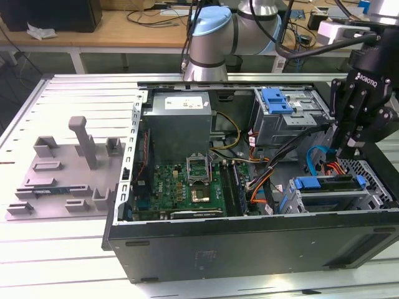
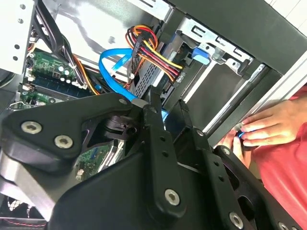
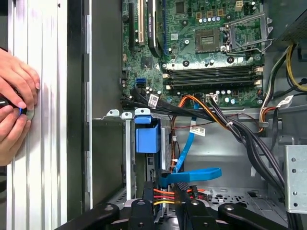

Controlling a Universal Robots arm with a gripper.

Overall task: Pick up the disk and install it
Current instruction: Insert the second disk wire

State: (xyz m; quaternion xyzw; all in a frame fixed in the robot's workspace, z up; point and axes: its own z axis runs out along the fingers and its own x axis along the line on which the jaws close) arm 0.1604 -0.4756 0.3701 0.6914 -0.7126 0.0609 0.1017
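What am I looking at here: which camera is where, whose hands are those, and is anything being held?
The exterior view shows a robot arm whose gripper hangs over the drive bays of an open computer case on a metal table, beside a grey fixture. Both wrist views ride on the arm, looking past the gripper into the case. The hands outside the case are a person's, pinching something small. The gripper holds no disk.

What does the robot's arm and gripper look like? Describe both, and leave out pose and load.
The arm is silver-grey metal with a light blue joint cap, and black cables run along it. The gripper is matte black, built of linked finger segments joined by silver screws and pins, seen close in the second wrist view. Small white lettering marks its body.
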